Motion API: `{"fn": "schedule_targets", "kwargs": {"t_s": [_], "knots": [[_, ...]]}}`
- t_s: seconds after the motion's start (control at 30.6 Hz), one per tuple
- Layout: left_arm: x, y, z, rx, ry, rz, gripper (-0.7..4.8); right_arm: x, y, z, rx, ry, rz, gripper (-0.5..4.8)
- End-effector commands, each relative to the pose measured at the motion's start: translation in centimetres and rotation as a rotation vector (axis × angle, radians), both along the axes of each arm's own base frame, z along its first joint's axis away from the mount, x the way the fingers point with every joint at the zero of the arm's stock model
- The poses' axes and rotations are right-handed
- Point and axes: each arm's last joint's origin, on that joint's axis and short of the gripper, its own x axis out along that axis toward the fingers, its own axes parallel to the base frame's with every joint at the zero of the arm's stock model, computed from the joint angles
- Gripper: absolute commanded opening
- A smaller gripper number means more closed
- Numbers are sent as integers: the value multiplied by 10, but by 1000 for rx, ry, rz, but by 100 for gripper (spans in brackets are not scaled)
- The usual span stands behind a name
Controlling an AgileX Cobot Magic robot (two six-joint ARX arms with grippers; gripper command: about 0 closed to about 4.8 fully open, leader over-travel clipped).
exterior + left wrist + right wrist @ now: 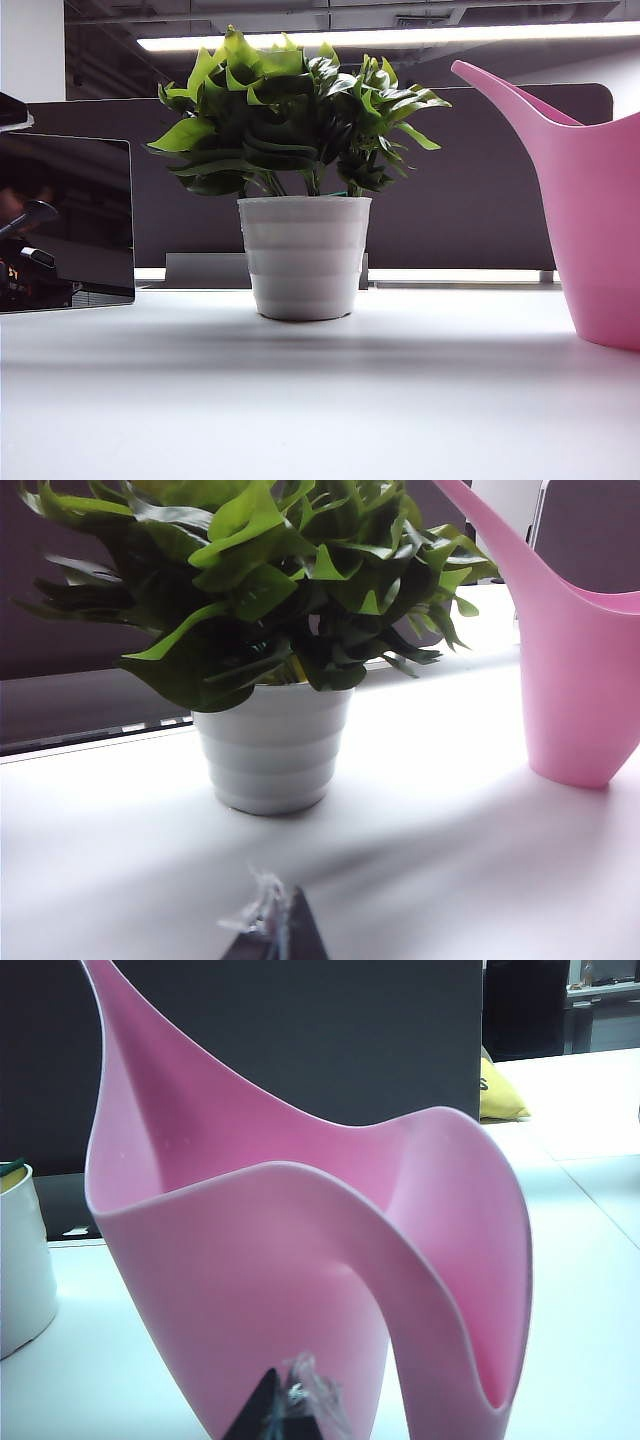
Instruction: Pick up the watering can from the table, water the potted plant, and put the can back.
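- Pink smooth plastic — this is the watering can (600, 220), large and thin-walled, standing upright on the white surface (300, 400). It is taller and wider than the pot of the potted plant (303, 180).
- Taking the potted plant as landmark: in the exterior view the can stands to its right, apart from it, and the long spout rises toward the leaves without touching them.
- Left hand (272, 930): only a dark tip is visible at the edge of the left wrist view, in front of the plant's white ribbed pot and apart from it. It is pressed together.
- Right hand (285, 1405): it is very near the body of the can, on the side away from the plant, and it holds nothing. Its fingers are pressed together, so it must spread before any grasp.
- Handling, in my judgement: the can is probably light if empty, but slippery and a little flexible, so a hard squeeze on the body can bend the wall.
- Best place to take hold — the curved band of the handle (440, 1260), which arches behind the opening. It is narrow enough for the hand and keeps the can balanced when tilted.
- Risk: the spout can brush the leaves of the plant.
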Motion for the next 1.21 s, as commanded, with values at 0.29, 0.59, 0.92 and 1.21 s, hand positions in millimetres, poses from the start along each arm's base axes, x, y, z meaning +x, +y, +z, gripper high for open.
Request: {"fn": "schedule_targets", "kwargs": {"t_s": [0.29, 0.59, 0.92, 1.21], "knots": [[0, 0, 1, 0, -15, -1, -5, 0, 0, 1, -3, -15, 1, -8], [0, 0, 1, 0, -15, -1, -5, 0, 0, 1, -3, -15, 1, -8], [0, 0, 1, 0, -15, -1, -5, 0, 1, 3, 27, -30, 38, -8], [0, 0, 1, 0, -15, -1, -5, -4, 10, 11, 336, 1, 395, -9]]}}
